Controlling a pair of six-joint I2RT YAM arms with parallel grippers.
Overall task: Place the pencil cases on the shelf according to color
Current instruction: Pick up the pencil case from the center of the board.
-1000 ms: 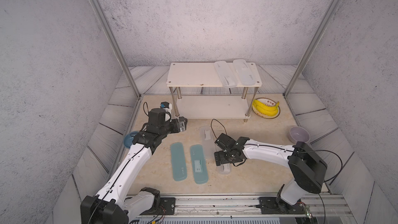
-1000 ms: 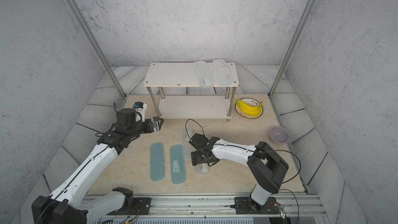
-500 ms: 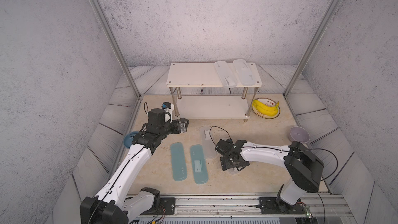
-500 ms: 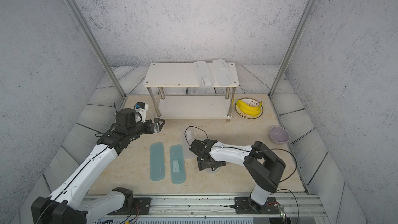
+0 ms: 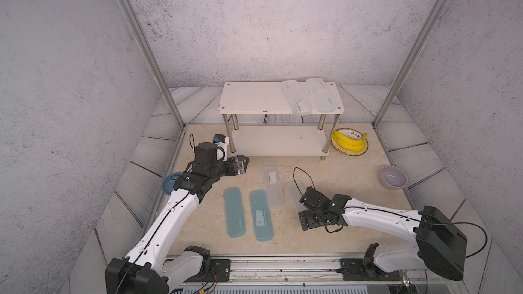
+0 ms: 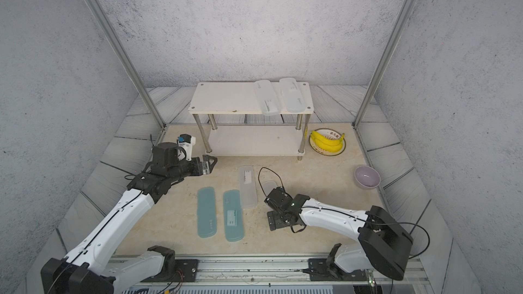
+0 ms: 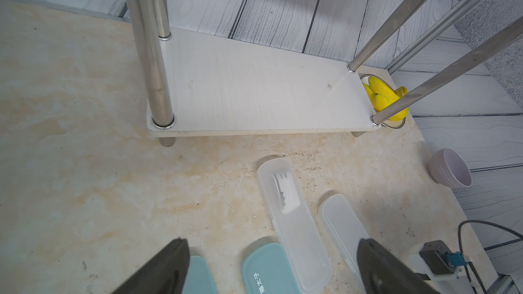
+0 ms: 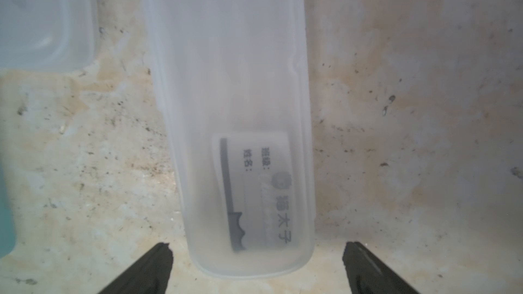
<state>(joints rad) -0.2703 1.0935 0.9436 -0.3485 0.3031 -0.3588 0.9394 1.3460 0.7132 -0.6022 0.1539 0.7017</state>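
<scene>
Two white cases (image 5: 295, 100) lie on the shelf (image 5: 249, 100); four are not yet placed. My spread right claw (image 8: 257, 246) straddles one white case (image 8: 235, 108) on the tabletop (image 5: 285, 246). The teal cases (image 5: 261, 216) lie beside it. My left claw (image 7: 273, 243) is spread, empty.

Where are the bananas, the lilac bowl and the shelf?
bananas (image 5: 349, 143): in a top view, middle of bunch.
lilac bowl (image 5: 393, 176): in a top view, inner wall.
shelf (image 5: 250, 100): in a top view, bare top board.
</scene>
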